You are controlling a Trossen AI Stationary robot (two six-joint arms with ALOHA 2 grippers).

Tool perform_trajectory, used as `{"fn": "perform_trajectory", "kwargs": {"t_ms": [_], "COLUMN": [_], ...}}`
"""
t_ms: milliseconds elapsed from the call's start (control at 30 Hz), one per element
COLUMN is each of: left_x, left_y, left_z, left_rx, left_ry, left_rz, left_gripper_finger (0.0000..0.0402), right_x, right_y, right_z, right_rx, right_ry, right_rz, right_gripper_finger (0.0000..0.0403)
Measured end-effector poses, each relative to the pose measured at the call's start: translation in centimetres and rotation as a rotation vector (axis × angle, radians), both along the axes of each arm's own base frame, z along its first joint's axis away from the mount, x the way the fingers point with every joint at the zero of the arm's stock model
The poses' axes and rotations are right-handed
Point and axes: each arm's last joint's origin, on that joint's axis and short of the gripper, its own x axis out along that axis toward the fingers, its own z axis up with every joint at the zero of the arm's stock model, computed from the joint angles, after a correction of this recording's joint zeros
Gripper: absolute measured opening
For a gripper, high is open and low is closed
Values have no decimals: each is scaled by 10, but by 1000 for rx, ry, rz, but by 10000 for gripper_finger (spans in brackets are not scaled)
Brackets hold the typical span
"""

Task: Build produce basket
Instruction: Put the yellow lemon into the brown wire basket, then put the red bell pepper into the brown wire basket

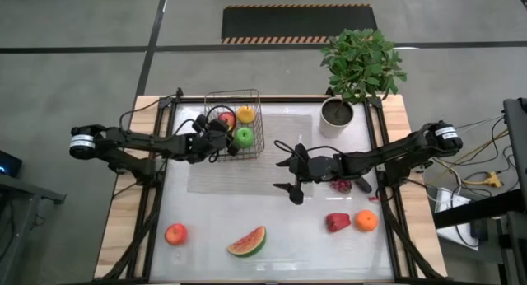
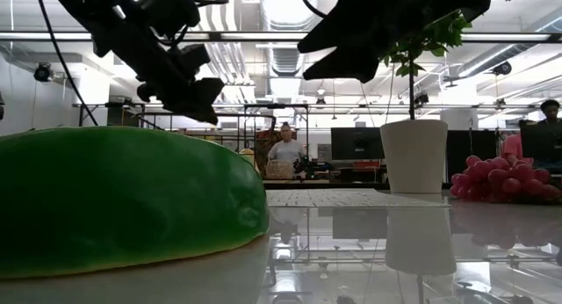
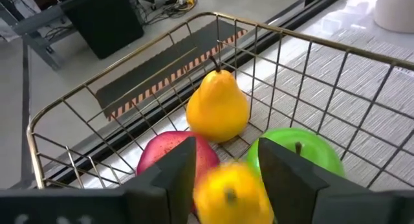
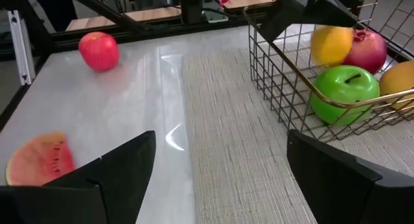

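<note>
Near edge of the table (image 1: 206, 260) with watermelon slice (image 1: 247, 241), peach, red pepper and orange, right gripper (image 1: 290, 170) mid-table with jaws wide apart and empty, left gripper (image 3: 228, 179) over the basket (image 1: 233, 124) at far left, jaws part-open around a yellow lemon (image 3: 231, 193), no readable writing

Grey concrete floor (image 1: 82, 21) with a hazard-striped black mat (image 1: 298, 25); beyond, an open workshop under ceiling strip lights (image 2: 263, 36)

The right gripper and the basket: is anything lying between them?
No. In the right wrist view, only bare woven mat lies between the open right gripper and the basket. The high view agrees.
</note>
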Motion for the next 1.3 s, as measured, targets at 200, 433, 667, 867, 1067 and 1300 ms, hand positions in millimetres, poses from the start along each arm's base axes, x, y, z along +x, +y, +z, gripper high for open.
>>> {"fn": "perform_trajectory", "kwargs": {"t_ms": [200, 433, 667, 867, 1067, 1300], "left_x": [0, 1, 1, -6, -8, -5], "left_y": [0, -2, -17, -34, -49, -57], "left_z": [0, 8, 30, 44, 51, 55], "left_rx": [0, 16, 51, 63, 84, 139], "left_ry": [-1, -19, -51, -131, -151, -152], "left_rz": [0, -17, -136, -211, -290, -360], "left_gripper_finger": [166, 169, 169, 169, 170, 170], "right_x": [0, -1, -7, -15, -23, -28], "right_y": [0, 2, 2, 2, 13, 33], "right_z": [0, -2, -7, -7, -5, 8], "right_rx": [31, 163, 342, 436, 484, 558], "right_ry": [1, 18, 206, 381, 495, 589], "right_rz": [-13, 0, -109, -240, -273, -209], "right_gripper_finger": [327, 327, 327, 327, 327, 327]}}
